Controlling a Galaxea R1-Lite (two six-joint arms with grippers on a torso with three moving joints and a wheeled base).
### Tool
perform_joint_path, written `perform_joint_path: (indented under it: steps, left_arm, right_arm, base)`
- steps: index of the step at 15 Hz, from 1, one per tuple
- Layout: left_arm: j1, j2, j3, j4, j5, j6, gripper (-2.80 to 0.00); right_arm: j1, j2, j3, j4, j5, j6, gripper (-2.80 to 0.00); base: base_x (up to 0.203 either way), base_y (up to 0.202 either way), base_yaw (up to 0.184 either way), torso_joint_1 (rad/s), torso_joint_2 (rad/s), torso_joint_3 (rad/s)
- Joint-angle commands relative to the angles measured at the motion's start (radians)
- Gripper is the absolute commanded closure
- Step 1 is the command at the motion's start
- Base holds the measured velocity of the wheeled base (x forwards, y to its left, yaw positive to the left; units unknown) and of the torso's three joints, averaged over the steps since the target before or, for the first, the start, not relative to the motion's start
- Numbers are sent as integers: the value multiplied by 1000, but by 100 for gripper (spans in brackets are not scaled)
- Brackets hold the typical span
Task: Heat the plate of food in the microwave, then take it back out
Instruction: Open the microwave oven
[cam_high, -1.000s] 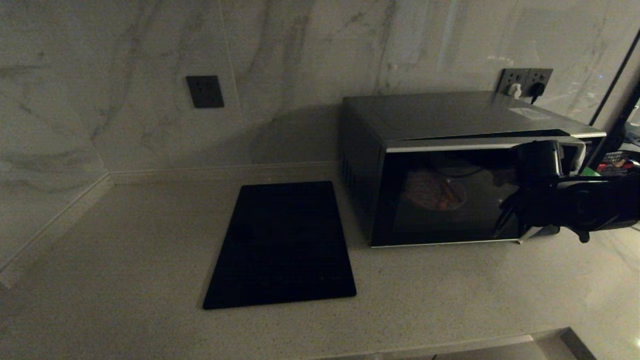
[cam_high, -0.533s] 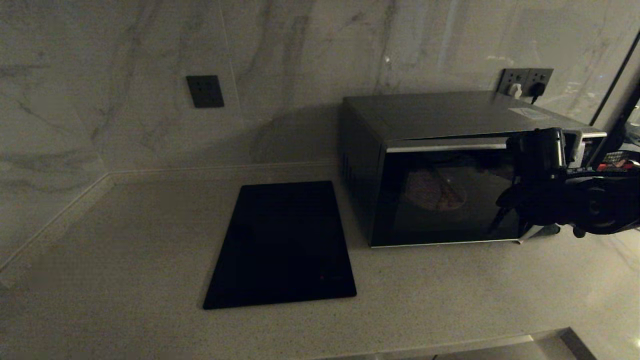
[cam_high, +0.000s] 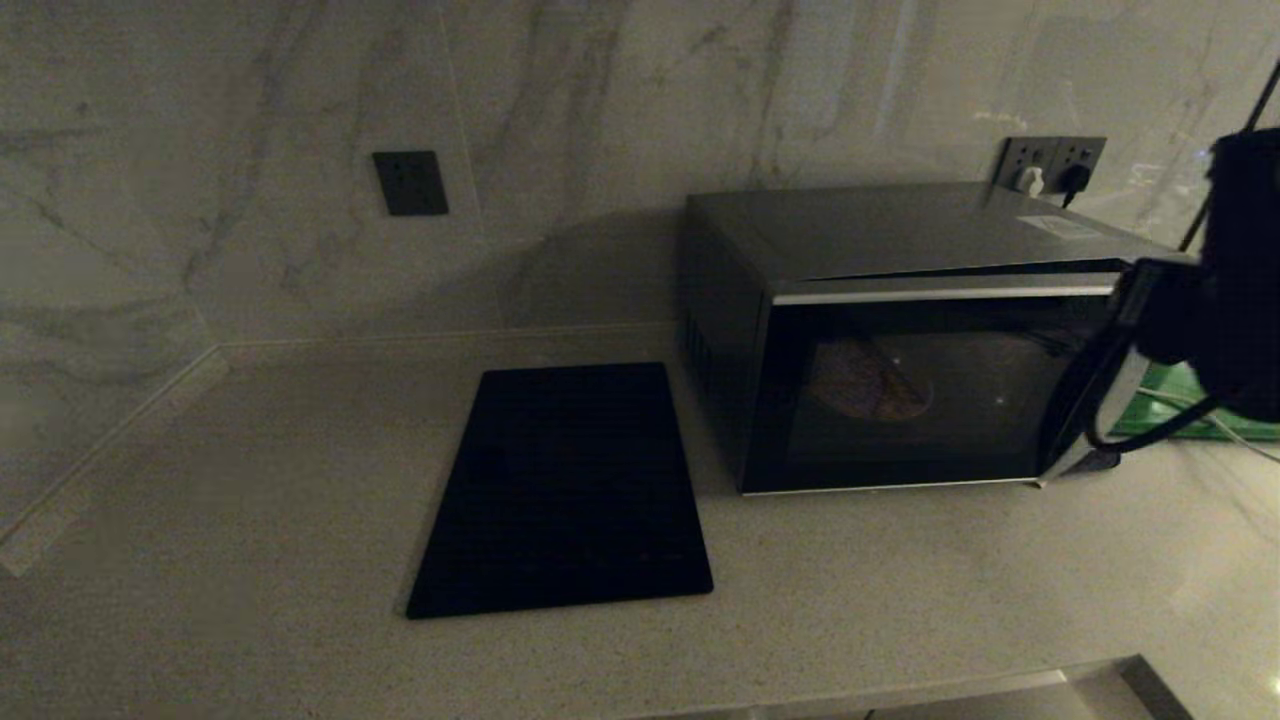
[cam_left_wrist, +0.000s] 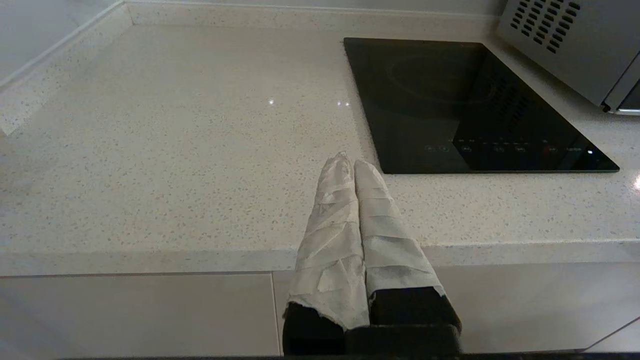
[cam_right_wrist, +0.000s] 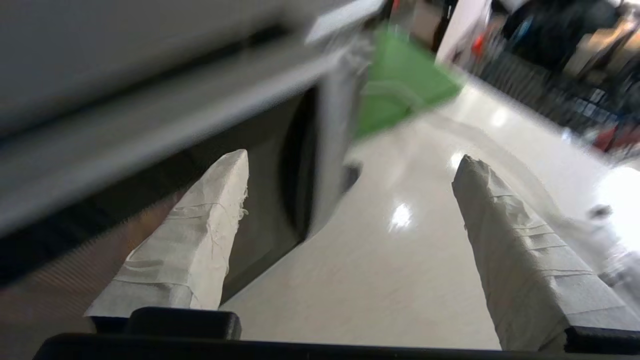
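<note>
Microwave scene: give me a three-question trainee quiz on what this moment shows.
1. True or false: the microwave door is shut with the plate of food inside.
2. What flat black thing lies to the microwave's left on the counter?
3. Which gripper is open? A left gripper B right gripper C both

Key: 1 false. 2 the cooktop. 3 B; its taped fingers stand wide apart beside the microwave's handle side, holding nothing.
</note>
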Motion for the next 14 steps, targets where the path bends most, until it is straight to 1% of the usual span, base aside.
perform_joint_path:
  steps: [1,4,5,6,7,8,9,12,13,14]
  left_arm:
    - [0,2,0,0,0,-1,0]
    - [0,2,0,0,0,-1,0]
    - [0,2,0,0,0,-1,0]
    - [0,2,0,0,0,-1,0]
    - [0,2,0,0,0,-1,0]
    - [0,2,0,0,0,-1,0]
    - [0,2,0,0,0,-1,0]
    - [0,2,0,0,0,-1,0]
    - [0,2,0,0,0,-1,0]
    - [0,2,0,0,0,-1,0]
  right_arm:
    - [-1,-213,-29,22,-4,-104,0]
    - [-22,-316,-62,48,3,-241,0]
    - [-53,-314,-61,49,21,-245,0]
    - [-90,-298,-78,57,66,-248,0]
    - [-114,-277,-127,93,93,-245,0]
    - [-128,-255,-185,162,109,-234,0]
    - [-135,-230,-261,256,129,-206,0]
    - [-144,-157,-537,603,216,-99,0]
    - [-146,-137,-624,744,282,-62,0]
    - [-154,-124,-682,841,405,-30,0]
  base:
    - [0,0,0,0,0,0]
    - [0,0,0,0,0,0]
    - [0,0,0,0,0,0]
    - [0,0,0,0,0,0]
    - [0,0,0,0,0,0]
    - [0,0,0,0,0,0]
    - [0,0,0,0,0,0]
    - [0,0,0,0,0,0]
    - [0,0,0,0,0,0]
    - [0,0,0,0,0,0]
